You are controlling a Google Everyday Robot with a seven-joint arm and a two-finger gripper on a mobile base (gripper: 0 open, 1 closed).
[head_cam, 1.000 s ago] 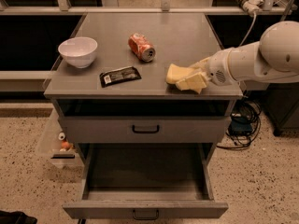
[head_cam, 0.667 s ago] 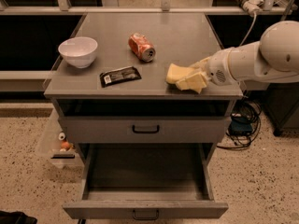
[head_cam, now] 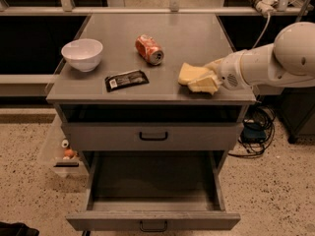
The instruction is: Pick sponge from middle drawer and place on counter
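Observation:
The pale-yellow sponge [head_cam: 187,73] lies low on the right front part of the grey counter [head_cam: 172,36]. My gripper [head_cam: 201,77] reaches in from the right and is opening at the sponge, with pale fingers [head_cam: 203,86] at its right end. The white arm stretches off to the right. The middle drawer [head_cam: 152,219] is pulled fully out below. Its inside is dark and holds nothing that I can see. Its black handle [head_cam: 152,226] is at the bottom edge.
On the counter stand a white bowl [head_cam: 82,54] at the left, a tipped orange soda can [head_cam: 149,49] in the middle and a black snack packet [head_cam: 126,80] near the front. A shut drawer front [head_cam: 153,135] sits above the open one. Cables lie on the floor at the right.

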